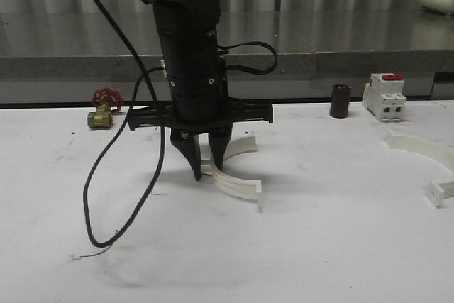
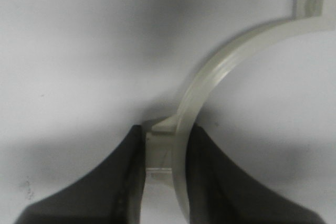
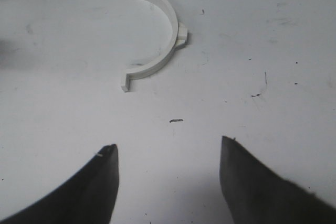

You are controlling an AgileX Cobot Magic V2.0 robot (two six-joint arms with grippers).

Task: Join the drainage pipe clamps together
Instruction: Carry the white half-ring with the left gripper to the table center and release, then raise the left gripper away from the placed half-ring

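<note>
While the left gripper [image 1: 206, 167] pinches one clamp half [image 1: 234, 175] at mid-arc, keeping its end tabs free for mating, the other clamp half [image 1: 433, 162] lies well apart; right gripper [image 3: 168, 182] hangs wide, empty.

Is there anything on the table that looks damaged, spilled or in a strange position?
Nothing stands out. One clamp half lies flat between the left gripper fingers; the other half lies flat near the table's right edge. The breaker stands upright.
</note>
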